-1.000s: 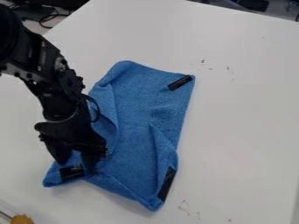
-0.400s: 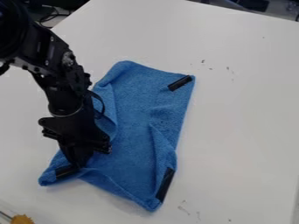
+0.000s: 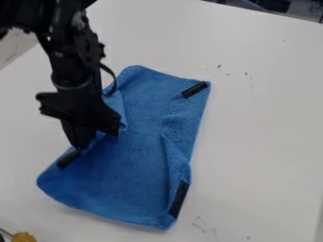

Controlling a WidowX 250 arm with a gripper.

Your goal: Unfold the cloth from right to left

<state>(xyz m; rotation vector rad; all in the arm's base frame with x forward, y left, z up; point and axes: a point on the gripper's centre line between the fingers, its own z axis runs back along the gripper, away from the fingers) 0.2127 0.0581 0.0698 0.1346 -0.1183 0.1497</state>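
Cloth (image 3: 126, 189) on white table (image 3: 265, 142), near edge bowed out. Looks light and floppy, kinda fuzzy, so probably not slippery, and nothing to break tbh. Near black strip (image 3: 180, 199) sits by rucked fold, fabric beside it = decent backup grab. Bit farther up, gripper (image 3: 81, 147) has fingers pinched on cloth by left black strip (image 3: 68, 159), solid hold imo. Far black strip (image 3: 194, 89) marks far corner, thin layer, easy pinch.
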